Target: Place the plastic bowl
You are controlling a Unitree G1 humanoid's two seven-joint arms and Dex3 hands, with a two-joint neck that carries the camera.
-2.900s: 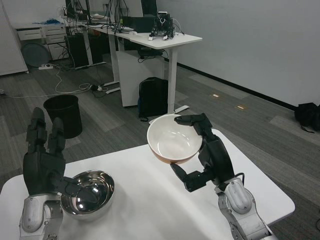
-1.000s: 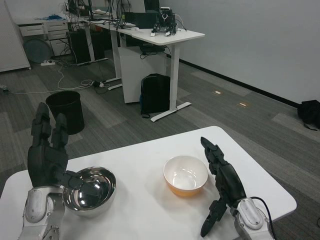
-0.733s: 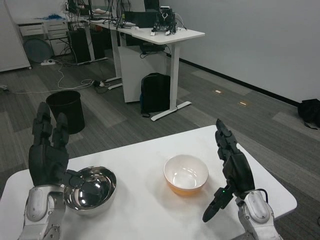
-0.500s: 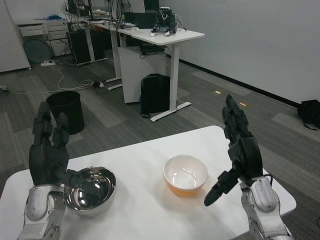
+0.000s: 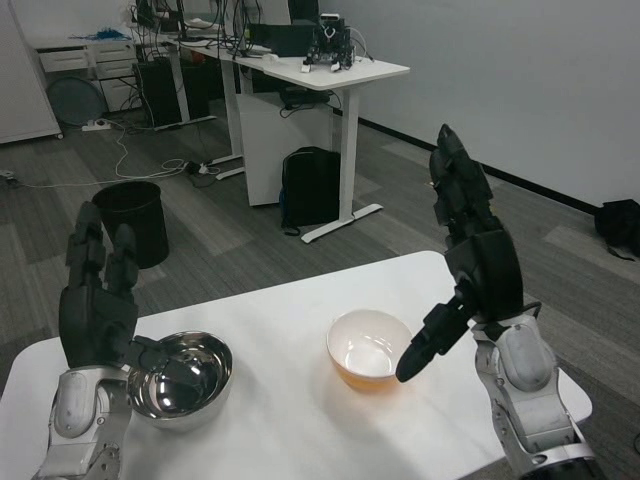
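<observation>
White tabletop [image 5: 290, 420] fills the near part of the view, with a silver forearm rising at each lower corner. On the left, the left hand [image 5: 95, 310] stands upright with its black fingers [image 5: 85, 245] pointing up and slightly apart; its thumb reaches over the rim of a shiny steel bowl [image 5: 185, 375] that sits on the table just beside it, though whether the thumb actually presses the metal is hard to tell, and it does not plainly grip the bowl. On the right, the right hand [image 5: 475, 255] is raised above the table edge, palm turned inward, fingers stretched up and spread, thumb angled down toward the table; it holds nothing. The plastic bowl [image 5: 370, 348], white inside and orange outside, rests upright on the table near the middle, a little right of centre, just left of the right thumb tip and apart from it. It stands well apart from the steel bowl.

Beyond the table lies grey carpet. A black waste bin [image 5: 128, 218] stands on the floor behind the left hand, and a dark backpack [image 5: 310, 190] leans by the leg of a white desk [image 5: 335, 70]. On that desk sits a small dark device too small to make out. Further desks with monitors and cables line the back, and a black bag [image 5: 618, 225] lies by the right wall
</observation>
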